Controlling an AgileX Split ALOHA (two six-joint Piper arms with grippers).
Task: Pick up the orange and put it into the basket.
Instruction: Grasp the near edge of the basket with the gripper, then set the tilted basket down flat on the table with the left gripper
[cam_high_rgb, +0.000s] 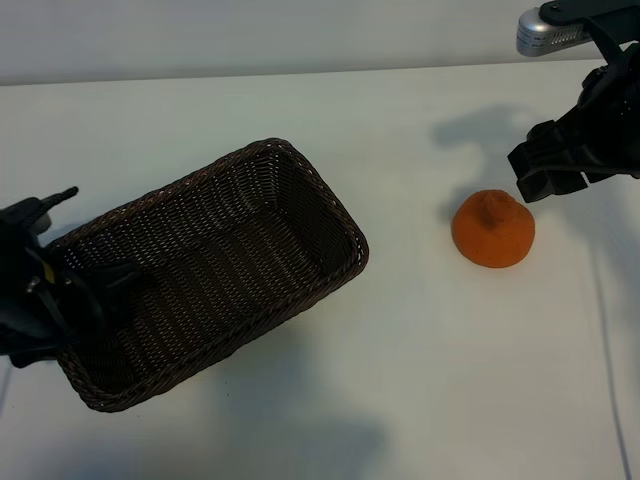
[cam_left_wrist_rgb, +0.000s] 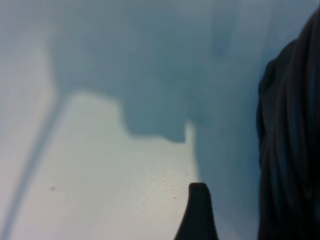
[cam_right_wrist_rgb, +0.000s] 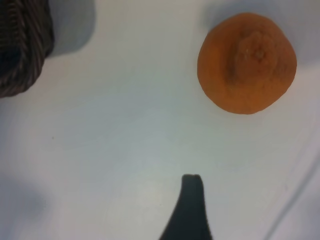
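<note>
One orange (cam_high_rgb: 493, 229) lies beside the basket (cam_high_rgb: 215, 268).

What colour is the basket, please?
Dark brown woven wicker basket; clearest in the exterior view.

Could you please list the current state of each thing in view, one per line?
orange: resting on the table, stem end up, not gripped, outside the basket.
basket: upright on the table, empty.
right gripper: open, holding nothing, raised well above the table.
left gripper: open, holding nothing, at the basket's near end.
table: white, bearing both.
</note>
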